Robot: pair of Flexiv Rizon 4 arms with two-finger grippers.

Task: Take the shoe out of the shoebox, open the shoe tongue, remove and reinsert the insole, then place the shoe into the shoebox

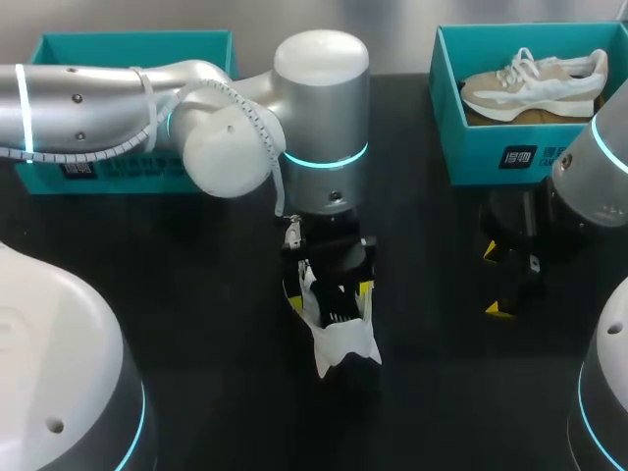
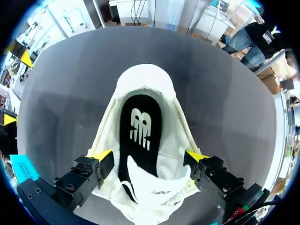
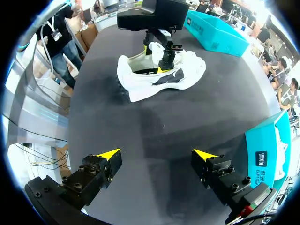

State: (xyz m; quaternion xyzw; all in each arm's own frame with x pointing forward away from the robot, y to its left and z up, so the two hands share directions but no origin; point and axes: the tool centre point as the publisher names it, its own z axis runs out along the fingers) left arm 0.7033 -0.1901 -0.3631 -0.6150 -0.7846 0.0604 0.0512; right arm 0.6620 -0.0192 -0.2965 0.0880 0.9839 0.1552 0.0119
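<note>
The black bench [image 1: 196, 324] carries a white shoe [image 1: 340, 343] under the left hand [image 1: 329, 289], a teal box [image 1: 491, 157] beyond the right hand [image 1: 495, 282], and another box [image 1: 108, 172] off leftward.

Not much else going on here, just the black tabletop [image 1: 196, 324] and, at its far right corner, a teal box [image 1: 469, 147] with a beige-and-white sneaker [image 1: 535, 86] lying inside, white laces showing, toe toward the table's middle.

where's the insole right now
In the left wrist view the black insole lies flat inside the white shoe, which sits between the fingers of the left gripper.
</note>
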